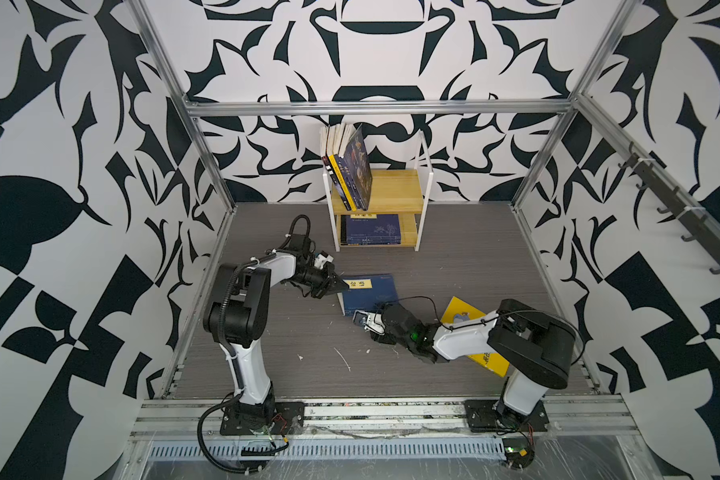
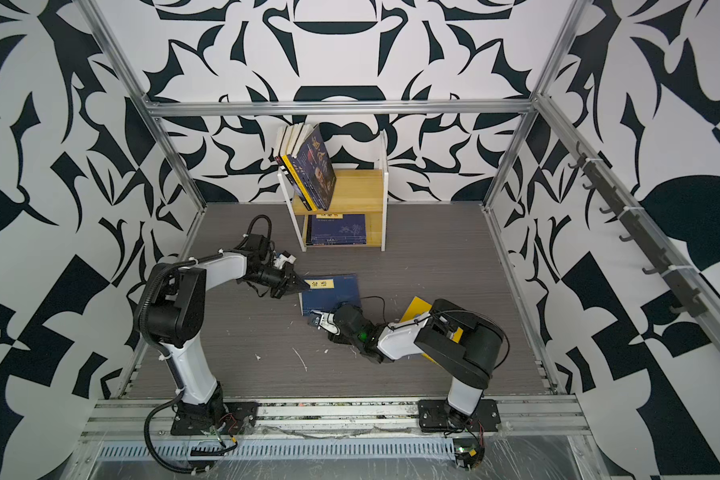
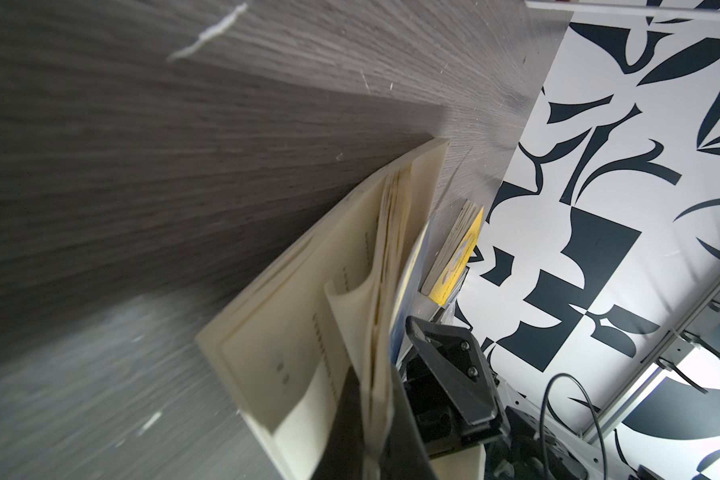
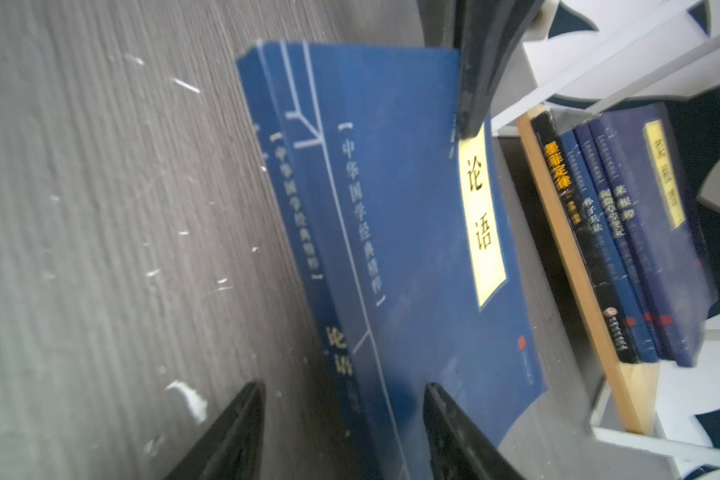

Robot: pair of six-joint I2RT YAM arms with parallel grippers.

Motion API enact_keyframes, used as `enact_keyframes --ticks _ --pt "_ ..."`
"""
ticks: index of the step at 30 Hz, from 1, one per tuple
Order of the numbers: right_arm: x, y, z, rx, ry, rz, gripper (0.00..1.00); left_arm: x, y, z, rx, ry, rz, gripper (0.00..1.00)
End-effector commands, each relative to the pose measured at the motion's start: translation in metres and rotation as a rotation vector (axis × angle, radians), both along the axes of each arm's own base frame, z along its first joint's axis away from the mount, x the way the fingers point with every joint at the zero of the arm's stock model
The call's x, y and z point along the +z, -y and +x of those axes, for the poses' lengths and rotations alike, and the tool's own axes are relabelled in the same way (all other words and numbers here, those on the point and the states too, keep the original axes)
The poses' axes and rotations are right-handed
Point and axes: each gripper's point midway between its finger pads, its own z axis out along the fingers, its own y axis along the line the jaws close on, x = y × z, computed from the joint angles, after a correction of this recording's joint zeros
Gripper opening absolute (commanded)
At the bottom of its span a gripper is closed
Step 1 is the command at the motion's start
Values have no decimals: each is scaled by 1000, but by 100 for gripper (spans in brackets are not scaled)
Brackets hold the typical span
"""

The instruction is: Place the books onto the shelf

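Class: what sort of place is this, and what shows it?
Likely a robotics test cell: two white-and-black robot arms bolted down, a silver aluminium frame holding black-and-white patterned panels, and a small two-tier wooden shelf.

The desk (image 1: 292,370) is grey with fine wood grain and a few white flecks. On it lie a navy book (image 1: 371,297) with a pale yellow title label and a bright yellow book (image 1: 460,311). The shelf (image 1: 395,193) has light wooden boards in a white frame. Its books (image 1: 352,174) show navy, black and yellow. The walls (image 1: 59,208) carry a bold black-and-white leaf pattern.
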Motion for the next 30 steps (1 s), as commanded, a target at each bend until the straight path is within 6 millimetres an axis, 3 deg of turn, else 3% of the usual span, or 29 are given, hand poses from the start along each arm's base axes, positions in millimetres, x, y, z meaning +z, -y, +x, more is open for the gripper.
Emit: enact_keyframes --ticks 1,4,6,9,11,14,19,26,30 --pt "19 -7 14 -21 86 25 40 1 3 -9 -9 -43 -25 0" --pt "15 -1 13 -24 96 -11 11 1 2 -9 -7 -40 -16 0" --pt "13 4 11 -22 92 -35 0 1 0 -9 -7 -28 -2 11" --pt "15 7 8 -17 94 -23 0 6 -4 -8 -11 8 21 40" --pt "17 7 9 -20 98 -23 0 12 -7 -8 -16 44 32 50" --pt "18 9 13 -27 113 -60 0 24 -19 -6 -6 120 72 58" --pt "33 23 28 -60 208 -137 0 39 -56 -2 72 248 148 68" --pt "93 47 69 -176 399 -143 0 49 -109 1 171 435 274 84" --pt "122 53 87 -207 459 -133 0 54 -125 0 176 514 331 93"
